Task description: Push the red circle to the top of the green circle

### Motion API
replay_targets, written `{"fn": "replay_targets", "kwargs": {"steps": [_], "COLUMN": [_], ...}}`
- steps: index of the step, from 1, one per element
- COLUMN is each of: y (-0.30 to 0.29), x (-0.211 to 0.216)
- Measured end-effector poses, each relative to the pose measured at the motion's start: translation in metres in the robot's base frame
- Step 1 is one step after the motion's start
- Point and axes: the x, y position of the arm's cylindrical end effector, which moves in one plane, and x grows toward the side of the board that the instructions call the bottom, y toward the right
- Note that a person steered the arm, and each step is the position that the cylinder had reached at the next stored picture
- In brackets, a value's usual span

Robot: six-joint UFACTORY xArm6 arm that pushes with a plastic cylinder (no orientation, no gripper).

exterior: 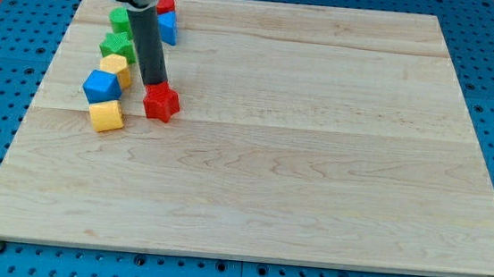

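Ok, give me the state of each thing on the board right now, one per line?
My tip: touching the red star's top edge.
Red star: flat, alone.
Yellow block: flat, below the blue block.
Green blocks: clustered at the view's top left.
Red block at top: partly hidden by the rod.

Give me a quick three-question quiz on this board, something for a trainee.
1. True or false: my tip is right beside the red star-shaped block.
2. Which block lies nearest the view's bottom? A: a yellow block. B: a blue block. C: a green block.
3. Fill in: all the blocks sit in the upper ____ part of the board, as the view shows it.
Key: 1 true; 2 A; 3 left.
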Motion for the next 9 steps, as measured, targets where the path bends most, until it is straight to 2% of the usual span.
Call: {"fn": "replay_targets", "kwargs": {"steps": [1,2,3,4,5,8,9], "y": [0.031,0.105,0.088,-0.001,-0.027,0.036,0.023], "x": [-0.046,-0.099,-0.159,-0.160,-0.160,-0.094,-0.113]}}
